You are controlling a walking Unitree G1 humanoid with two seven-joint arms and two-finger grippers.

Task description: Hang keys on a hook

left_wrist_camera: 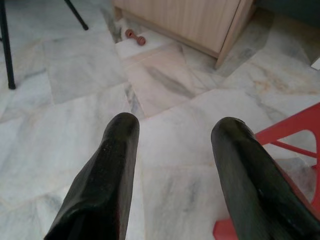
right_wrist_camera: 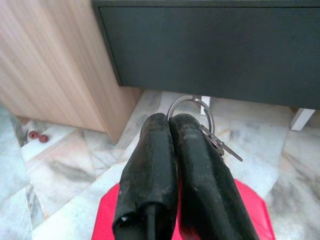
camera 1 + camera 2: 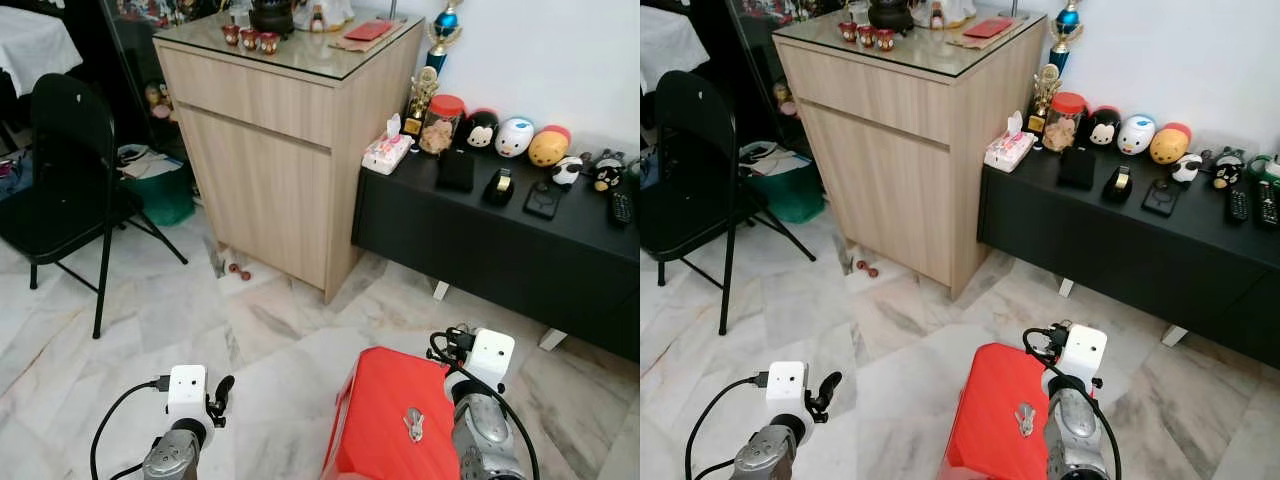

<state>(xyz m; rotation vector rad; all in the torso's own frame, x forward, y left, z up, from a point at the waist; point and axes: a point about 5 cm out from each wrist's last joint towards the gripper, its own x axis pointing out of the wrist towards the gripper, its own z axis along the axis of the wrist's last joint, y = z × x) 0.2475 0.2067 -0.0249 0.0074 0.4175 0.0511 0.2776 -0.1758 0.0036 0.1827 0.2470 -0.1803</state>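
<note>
floor (image 3: pixel 300 340): grey-veined white marble | stool (image 3: pixel 385 420): red | cabinet (image 3: pixel 270 150): light wood grain | sideboard (image 3: pixel 500 230): black | chair (image 3: pixel 60 170): black | fingers (image 1: pixel 107 185): black | keys (image 2: pixel 200 122): silver | bin (image 3: pixel 165 195): green

Keys (image 3: pixel 414 424) in right gripper, red stool (image 3: pixel 375 420) beside wooden cabinet (image 3: pixel 270 140).

Stool (image 3: pixel 385 420) before cabinet (image 3: pixel 275 150), chair (image 3: pixel 60 170) left

Ahead of the grippers stood a wooden cabinet (image 3: pixel 270 140) beside a low black sideboard (image 3: pixel 500 225) on a marble floor (image 3: pixel 150 330).
</note>
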